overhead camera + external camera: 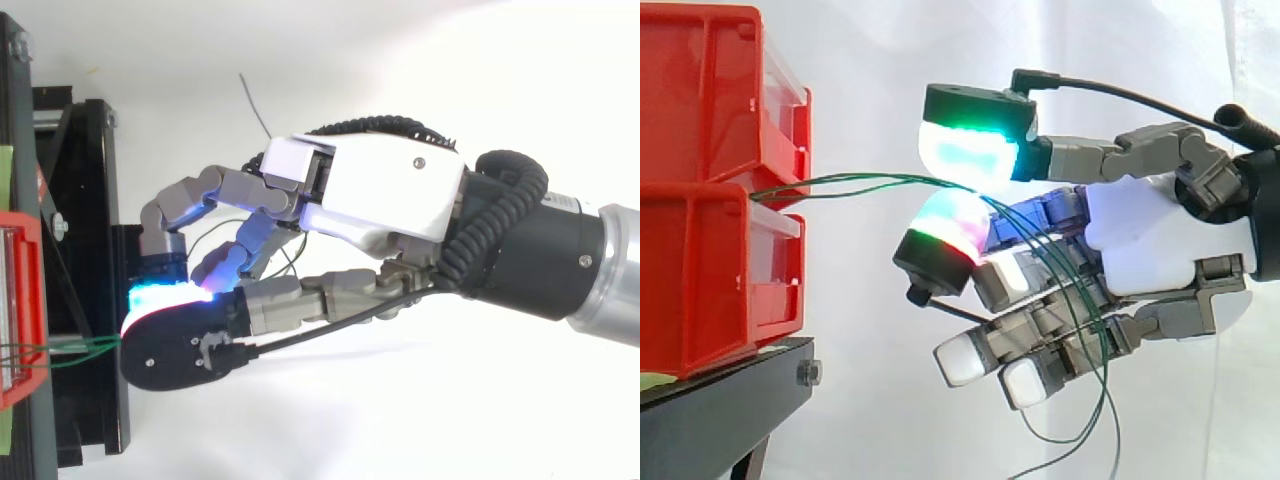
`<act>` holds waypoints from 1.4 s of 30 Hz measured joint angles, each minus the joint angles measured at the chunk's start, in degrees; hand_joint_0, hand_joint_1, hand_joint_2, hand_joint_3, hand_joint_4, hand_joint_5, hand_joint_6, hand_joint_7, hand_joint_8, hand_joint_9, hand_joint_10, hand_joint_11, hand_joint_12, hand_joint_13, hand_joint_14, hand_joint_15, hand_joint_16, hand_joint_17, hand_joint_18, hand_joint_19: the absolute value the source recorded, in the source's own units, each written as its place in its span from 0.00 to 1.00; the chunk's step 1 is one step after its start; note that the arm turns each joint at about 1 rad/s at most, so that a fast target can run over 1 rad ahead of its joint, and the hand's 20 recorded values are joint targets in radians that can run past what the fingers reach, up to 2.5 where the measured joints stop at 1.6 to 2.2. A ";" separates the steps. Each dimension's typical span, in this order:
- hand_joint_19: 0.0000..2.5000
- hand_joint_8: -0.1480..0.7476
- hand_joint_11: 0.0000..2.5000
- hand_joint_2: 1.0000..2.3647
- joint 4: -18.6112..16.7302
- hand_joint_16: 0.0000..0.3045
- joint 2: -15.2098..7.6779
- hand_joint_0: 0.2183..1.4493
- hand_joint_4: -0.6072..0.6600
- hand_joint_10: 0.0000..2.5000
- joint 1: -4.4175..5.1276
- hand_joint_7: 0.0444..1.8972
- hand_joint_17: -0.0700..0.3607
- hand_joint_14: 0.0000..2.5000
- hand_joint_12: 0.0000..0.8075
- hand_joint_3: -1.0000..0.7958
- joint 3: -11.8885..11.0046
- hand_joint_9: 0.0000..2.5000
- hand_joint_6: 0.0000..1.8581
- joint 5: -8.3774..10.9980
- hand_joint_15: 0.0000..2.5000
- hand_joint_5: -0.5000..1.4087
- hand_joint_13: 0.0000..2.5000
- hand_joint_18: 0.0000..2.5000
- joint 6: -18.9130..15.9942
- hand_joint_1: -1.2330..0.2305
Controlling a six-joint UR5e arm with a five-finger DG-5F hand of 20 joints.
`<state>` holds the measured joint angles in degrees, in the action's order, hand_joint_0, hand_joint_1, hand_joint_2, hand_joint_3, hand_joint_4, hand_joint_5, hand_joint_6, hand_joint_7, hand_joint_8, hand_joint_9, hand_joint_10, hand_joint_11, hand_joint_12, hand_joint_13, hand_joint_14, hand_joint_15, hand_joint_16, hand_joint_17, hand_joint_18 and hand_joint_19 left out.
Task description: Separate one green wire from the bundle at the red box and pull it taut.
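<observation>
White curtain behind, and the red bins point(710, 200) sit stacked on the black stand point(730, 395), cut off at the left edge. Green wires point(850, 182) leave the gap between the bins and run level to the hand point(1160, 235), which pinches them between two glowing pads point(970, 150). Past the pinch the strands drape over the lower fingers and hang loose. How many strands sit inside that pinch? Can't tell; from above, the upper pad hides it.
</observation>
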<state>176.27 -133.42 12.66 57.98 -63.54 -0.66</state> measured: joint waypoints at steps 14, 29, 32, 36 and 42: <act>0.26 0.48 0.30 0.01 -0.05 0.18 -0.07 0.31 0.60 0.01 0.09 0.60 0.44 0.01 0.47 0.36 0.03 0.44 0.48 0.12 0.21 0.19 0.34 0.30 0.50 0.30; 0.26 0.48 0.30 0.01 -0.05 0.18 -0.09 0.30 0.60 0.01 0.33 0.63 0.44 0.01 0.47 0.37 0.23 0.45 0.48 0.26 0.22 0.19 0.35 0.31 0.47 0.37; 0.26 0.48 0.30 0.01 -0.09 0.18 -0.09 0.32 0.58 0.01 0.33 0.61 0.44 0.01 0.47 0.42 0.42 0.43 0.48 0.24 0.22 0.18 0.35 0.31 0.42 0.32; 0.26 0.48 0.31 0.01 -0.08 0.18 -0.09 0.33 0.56 0.01 0.34 0.60 0.44 0.01 0.47 0.42 0.65 0.42 0.49 0.19 0.21 0.18 0.34 0.30 0.37 0.30; 0.24 0.47 0.31 0.01 -0.06 0.17 -0.09 0.39 0.51 0.01 0.35 0.60 0.44 0.01 0.46 0.39 0.71 0.42 0.49 0.22 0.21 0.18 0.34 0.30 0.34 0.23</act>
<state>176.22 -133.51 13.01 58.69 -63.33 -0.31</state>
